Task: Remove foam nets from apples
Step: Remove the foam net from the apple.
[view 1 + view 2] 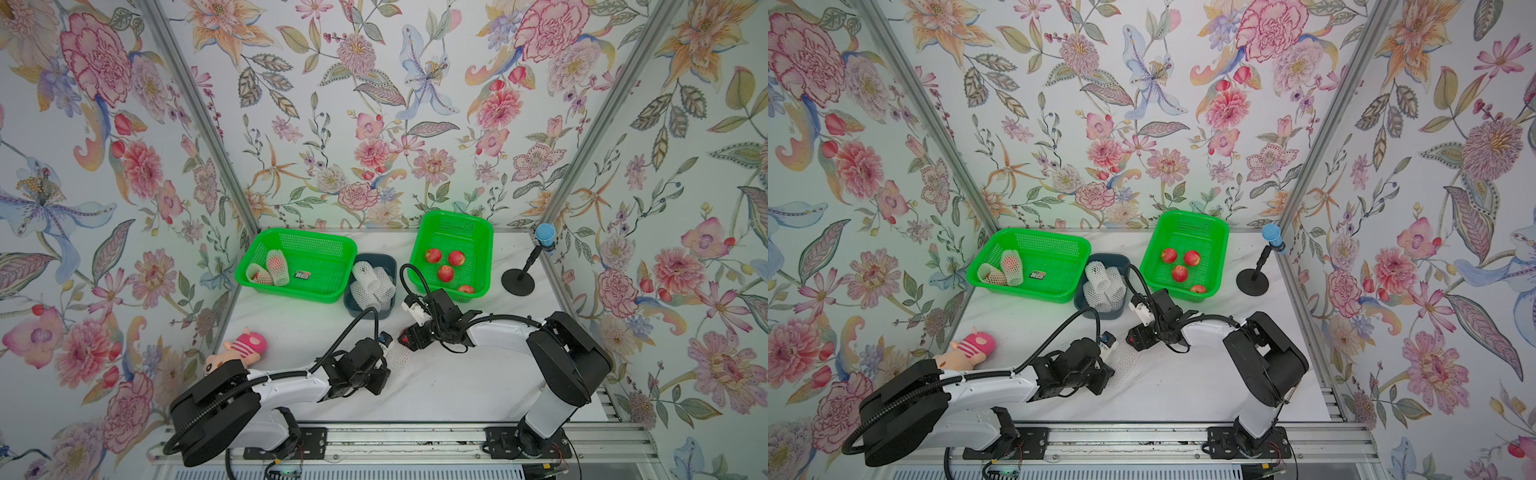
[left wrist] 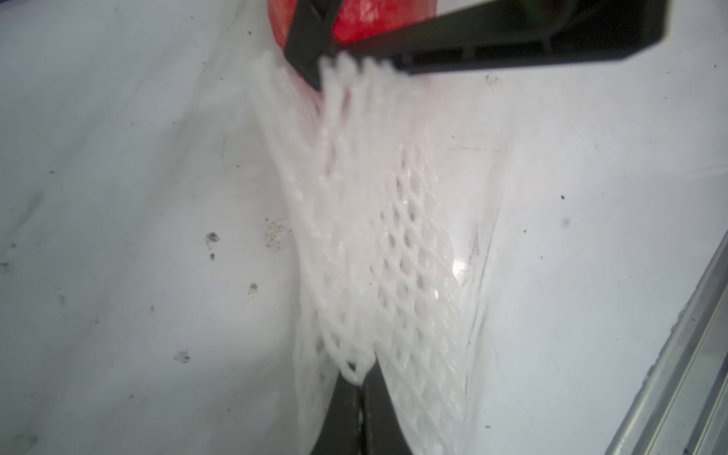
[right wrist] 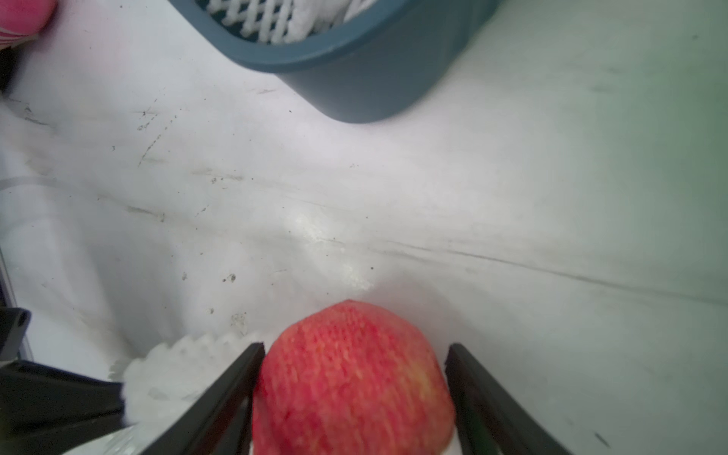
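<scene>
At the table's [image 1: 436, 386] middle, the left gripper [image 2: 356, 384], pressed together, is pinching the net [image 2: 378, 244] by its free end, likely to strip it, while the right gripper [image 3: 356, 346] is clasping the half-bared apple [image 3: 354, 390] as an anchor.

Floral-papered walls [image 1: 374, 104] enclose a white marbled tabletop [image 1: 436, 386] with aluminium posts [image 1: 200, 112].

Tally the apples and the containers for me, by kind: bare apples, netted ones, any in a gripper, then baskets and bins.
Bare apples: 4
Netted apples: 2
Held apple, in the right gripper, its foam net partly off: 1
Green baskets: 2
Blue bin: 1
Total: 10
</scene>
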You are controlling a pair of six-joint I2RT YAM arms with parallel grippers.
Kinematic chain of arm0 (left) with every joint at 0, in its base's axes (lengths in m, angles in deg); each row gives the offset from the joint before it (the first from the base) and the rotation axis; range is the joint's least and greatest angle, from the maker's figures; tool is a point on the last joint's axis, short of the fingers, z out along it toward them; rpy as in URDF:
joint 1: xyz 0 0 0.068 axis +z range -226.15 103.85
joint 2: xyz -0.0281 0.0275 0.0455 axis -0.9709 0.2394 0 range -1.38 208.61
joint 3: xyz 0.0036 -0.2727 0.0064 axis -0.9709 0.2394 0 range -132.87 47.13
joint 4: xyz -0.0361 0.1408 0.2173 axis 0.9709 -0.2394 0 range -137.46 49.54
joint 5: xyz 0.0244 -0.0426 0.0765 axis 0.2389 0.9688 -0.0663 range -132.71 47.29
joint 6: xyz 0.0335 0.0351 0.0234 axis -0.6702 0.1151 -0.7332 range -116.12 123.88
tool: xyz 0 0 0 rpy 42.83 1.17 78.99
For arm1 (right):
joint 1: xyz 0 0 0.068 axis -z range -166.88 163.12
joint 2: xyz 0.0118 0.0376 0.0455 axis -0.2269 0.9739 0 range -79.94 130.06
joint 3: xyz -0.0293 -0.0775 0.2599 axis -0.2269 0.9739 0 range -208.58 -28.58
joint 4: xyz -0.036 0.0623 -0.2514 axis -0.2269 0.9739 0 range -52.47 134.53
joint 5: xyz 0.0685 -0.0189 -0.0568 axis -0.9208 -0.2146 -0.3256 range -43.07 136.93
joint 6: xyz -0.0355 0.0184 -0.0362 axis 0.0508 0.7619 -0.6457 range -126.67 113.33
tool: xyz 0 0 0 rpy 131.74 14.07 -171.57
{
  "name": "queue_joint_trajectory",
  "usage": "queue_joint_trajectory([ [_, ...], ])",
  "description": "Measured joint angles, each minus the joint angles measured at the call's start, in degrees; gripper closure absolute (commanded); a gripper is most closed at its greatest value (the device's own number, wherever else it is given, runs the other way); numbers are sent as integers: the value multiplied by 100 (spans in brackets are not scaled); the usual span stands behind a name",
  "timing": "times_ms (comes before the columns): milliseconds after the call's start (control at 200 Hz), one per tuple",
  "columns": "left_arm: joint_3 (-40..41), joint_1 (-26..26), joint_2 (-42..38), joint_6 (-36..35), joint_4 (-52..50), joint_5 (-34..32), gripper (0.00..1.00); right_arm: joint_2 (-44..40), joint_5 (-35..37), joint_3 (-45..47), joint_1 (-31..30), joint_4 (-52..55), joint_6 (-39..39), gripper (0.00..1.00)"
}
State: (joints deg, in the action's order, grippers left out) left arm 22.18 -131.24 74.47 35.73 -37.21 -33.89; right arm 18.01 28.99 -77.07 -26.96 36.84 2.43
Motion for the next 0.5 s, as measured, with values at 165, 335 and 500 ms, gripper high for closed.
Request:
queue_joint_trajectory([
  [165, -31, 0, 0, -4, -63, 0, 100, -155, 39, 267, 140, -111, -2, 27],
  [335, -68, 0, 59, -44, -66, 9, 99, -164, 39, 289, 160, -140, -4, 28],
  [500, -122, 0, 118, -103, -98, 22, 86, -162, 44, 275, 160, -157, -26, 27],
])
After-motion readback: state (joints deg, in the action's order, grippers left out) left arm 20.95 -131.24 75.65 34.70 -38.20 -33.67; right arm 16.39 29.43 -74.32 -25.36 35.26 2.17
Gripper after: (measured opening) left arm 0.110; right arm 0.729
